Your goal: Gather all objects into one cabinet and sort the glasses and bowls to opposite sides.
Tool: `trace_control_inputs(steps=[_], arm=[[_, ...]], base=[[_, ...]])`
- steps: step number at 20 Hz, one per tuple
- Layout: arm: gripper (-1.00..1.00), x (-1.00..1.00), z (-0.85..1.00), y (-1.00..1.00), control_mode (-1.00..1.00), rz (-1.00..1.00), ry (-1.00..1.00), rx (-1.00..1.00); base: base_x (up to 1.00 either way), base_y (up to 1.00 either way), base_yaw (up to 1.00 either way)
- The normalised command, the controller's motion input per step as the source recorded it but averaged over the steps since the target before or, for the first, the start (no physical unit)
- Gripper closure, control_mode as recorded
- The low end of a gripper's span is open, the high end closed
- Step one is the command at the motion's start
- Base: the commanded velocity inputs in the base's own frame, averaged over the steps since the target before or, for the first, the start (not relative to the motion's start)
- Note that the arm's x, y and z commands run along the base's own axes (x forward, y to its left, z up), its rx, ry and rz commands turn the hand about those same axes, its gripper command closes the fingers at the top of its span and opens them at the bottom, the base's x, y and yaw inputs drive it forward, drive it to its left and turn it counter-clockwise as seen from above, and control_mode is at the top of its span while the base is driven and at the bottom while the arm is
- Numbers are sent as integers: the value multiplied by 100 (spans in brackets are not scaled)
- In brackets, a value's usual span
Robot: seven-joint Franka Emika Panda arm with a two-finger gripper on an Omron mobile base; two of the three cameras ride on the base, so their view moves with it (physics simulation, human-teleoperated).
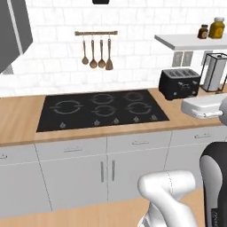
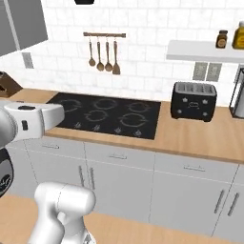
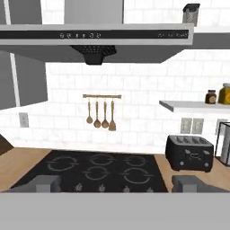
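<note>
**Cabinet up and left, claw empty**

While the grey-panelled cabinet [image 3: 22, 81] hangs at upper left, its bar handle upright, your claw [image 3: 115, 184] sits low over the counter [image 1: 17, 119] with fingertips [image 3: 45, 183] spread wide, holding nothing. Bowl and mugs lie somewhere beyond these frames. Ahead: matte black cooktop [image 1: 99, 108], boxy black toaster [image 1: 178, 83], wooden utensils [image 1: 96, 53] against glossy white tile.

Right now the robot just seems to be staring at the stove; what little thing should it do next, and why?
Probably turn toward the grey cabinet at upper left. The open gripper holds nothing and faces the stove and toaster, with no mugs or bowl on the counter, so the cabinet is likely where to look.
</note>
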Motion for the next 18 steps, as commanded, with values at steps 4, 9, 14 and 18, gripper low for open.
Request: trace_control_inputs(steps=[4,9,14,18], arm=[[-100,0,0,0,100,0,0,0],[-100,0,0,0,100,0,0,0],[-100,0,0,0,100,0,0,0],[-100,0,0,0,100,0,0,0]], base=[[0,100,5],[1,83,-1],[0,69,-1],[0,74,0]])
